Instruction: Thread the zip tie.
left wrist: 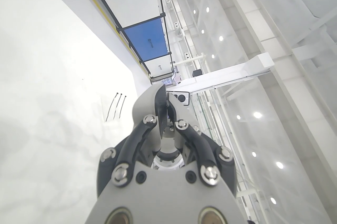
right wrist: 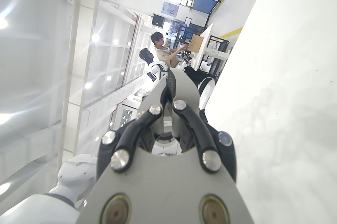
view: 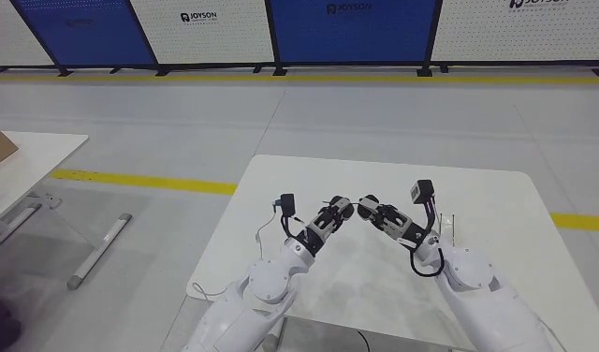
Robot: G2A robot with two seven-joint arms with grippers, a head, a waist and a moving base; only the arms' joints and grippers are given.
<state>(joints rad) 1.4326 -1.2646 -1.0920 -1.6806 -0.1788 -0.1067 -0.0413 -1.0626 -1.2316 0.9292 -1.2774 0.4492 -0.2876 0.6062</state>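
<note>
Left gripper [left wrist: 166,100]: shut, holding a zip tie.
Right gripper [right wrist: 168,84]: shut, seemingly holding it too.
Zip ties [left wrist: 115,107]: 3 lay untouched; needed 1 pinched mid-strap.

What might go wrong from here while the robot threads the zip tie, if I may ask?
1. The left gripper and right gripper nearly meet tip to tip above the table; slight misalignment might knock them together.
2. Both look shut, with a thin tie between their fingers, so a slipped grasp is possible.
3. Three spare zip ties lie side by side beside the right arm, which might sweep them away.
</note>
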